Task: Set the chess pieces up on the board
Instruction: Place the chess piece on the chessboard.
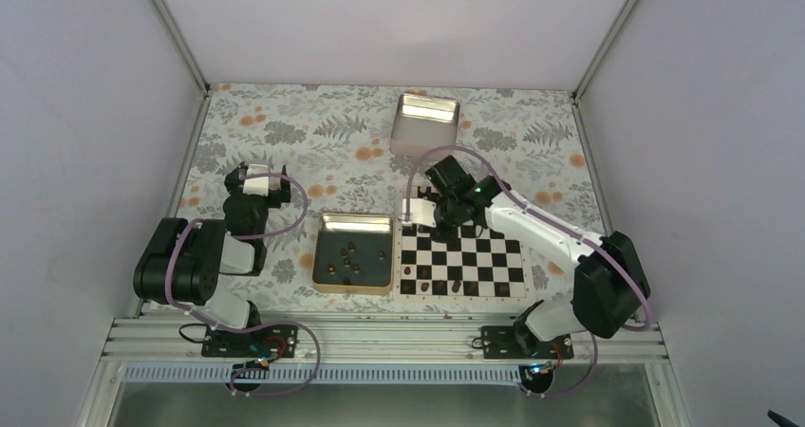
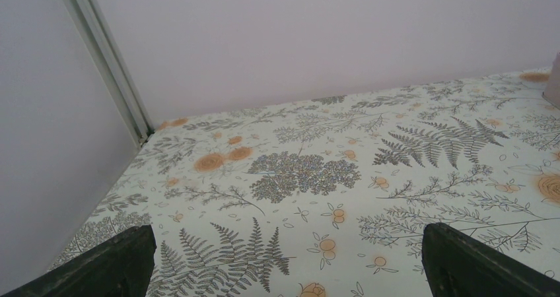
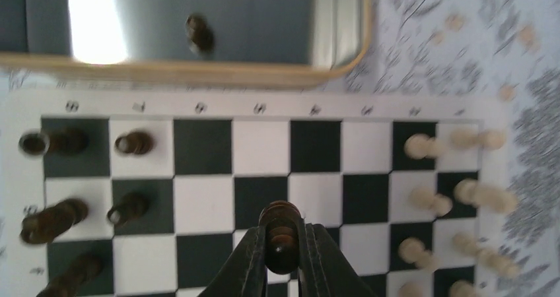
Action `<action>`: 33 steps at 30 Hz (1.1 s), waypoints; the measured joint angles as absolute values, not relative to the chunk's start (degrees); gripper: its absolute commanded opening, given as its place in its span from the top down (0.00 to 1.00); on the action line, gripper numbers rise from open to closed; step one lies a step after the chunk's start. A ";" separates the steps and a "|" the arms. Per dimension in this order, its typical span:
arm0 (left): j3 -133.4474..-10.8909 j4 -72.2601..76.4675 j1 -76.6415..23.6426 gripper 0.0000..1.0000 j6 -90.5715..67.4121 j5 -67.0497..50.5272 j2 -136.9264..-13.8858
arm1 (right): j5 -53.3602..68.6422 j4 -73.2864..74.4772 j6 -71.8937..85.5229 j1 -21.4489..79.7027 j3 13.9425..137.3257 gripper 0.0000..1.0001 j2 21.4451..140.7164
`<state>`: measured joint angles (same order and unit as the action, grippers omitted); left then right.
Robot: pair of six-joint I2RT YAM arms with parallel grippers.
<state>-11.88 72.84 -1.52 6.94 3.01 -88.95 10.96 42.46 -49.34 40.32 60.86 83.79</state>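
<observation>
Dark brown wood: 1 held piece (image 3: 281, 219) is clamped upright between the fingers of the right gripper (image 3: 282, 244), which are closed on its upper body with its base showing beyond the tips. In the right wrist view the gripper sits over the middle squares of the board (image 3: 264, 138). The top view places the same gripper over the board's far left part.

Other chess pieces (image 3: 134, 142): 5 dark ones show at 1 end of the board in the right wrist view, all of them standing upright. The top view shows a row of dark pieces along the board's near edge. Several more dark pieces lie loose inside the gold-rimmed tray (image 1: 353, 219), which sits just beside the board on its left.

Pale pieces (image 3: 417, 145) stand on the squares at the opposite end of the board.

The silver tin (image 1: 426, 123) rests at the far side of the table, well apart from the board.

The left gripper (image 2: 284, 270) hangs over the floral cloth (image 2: 304, 171) at the left of the table. Its fingers (image 2: 112, 264) are spread wide with nothing between them.
</observation>
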 measured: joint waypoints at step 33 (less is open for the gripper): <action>-11.88 72.84 -1.52 0.00 6.94 3.01 -88.97 | 14.35 40.93 -53.34 38.85 42.15 0.89 81.52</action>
<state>-11.88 72.84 -1.52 6.94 3.01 -88.97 14.35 40.93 -53.34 38.85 42.15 81.52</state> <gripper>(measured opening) 0.999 0.110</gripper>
